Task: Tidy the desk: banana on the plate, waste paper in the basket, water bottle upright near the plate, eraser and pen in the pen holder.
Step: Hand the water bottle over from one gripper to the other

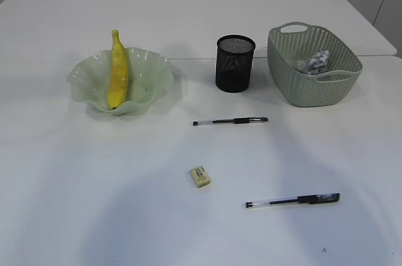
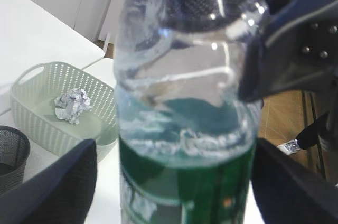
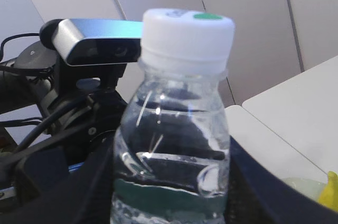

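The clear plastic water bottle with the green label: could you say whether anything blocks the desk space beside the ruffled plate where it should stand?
Nothing visible does. The white desk is bare between the translucent green plate and the black mesh pen holder; the nearest pen lies further forward.

we find the exterior view evenly and brightly lit from above. the desk (image 1: 125, 216) reads near-white with little texture. broad, soft grey shadows spread across its near half; the plate (image 1: 147, 84), pen holder (image 1: 235, 63) and basket (image 1: 314, 84) cast only faint, short shadows. focus is adequate, and both pens show clearly.

in the left wrist view the water bottle (image 2: 185, 102) fills the picture and is blurred; white streaks of glare cross its clear plastic. the waste paper (image 2: 72, 105) behind is sharper, though soft.

in the right wrist view the bottle's white cap (image 3: 187, 36) is bright and slightly soft, with thin highlights on the plastic below. the lower corners fall dark.
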{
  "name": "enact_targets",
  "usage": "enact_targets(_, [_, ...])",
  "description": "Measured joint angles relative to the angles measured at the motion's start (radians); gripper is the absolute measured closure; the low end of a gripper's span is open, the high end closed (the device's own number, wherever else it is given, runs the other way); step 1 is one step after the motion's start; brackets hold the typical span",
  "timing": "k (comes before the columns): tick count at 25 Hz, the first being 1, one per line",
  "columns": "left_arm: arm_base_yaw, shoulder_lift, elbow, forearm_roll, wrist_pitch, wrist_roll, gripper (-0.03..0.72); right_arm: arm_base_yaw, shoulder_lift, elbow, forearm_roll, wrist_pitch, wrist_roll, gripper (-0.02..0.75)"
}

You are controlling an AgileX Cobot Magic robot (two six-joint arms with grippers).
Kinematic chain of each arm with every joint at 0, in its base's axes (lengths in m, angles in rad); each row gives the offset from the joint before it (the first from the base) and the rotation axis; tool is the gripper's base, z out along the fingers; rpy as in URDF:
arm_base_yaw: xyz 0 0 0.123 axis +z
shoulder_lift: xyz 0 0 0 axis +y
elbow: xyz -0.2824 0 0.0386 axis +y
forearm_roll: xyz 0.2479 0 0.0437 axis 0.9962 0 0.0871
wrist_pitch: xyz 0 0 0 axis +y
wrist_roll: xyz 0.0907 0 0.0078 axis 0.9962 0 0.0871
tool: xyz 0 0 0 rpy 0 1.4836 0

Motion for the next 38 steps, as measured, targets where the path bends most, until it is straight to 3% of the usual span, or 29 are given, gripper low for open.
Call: enact_targets(38, [-0.002, 0.000, 0.000, -0.037, -0.023, 0.000, 0.060, 0.033, 0.002, 0.000, 0.038, -0.008, 0.026, 0.356])
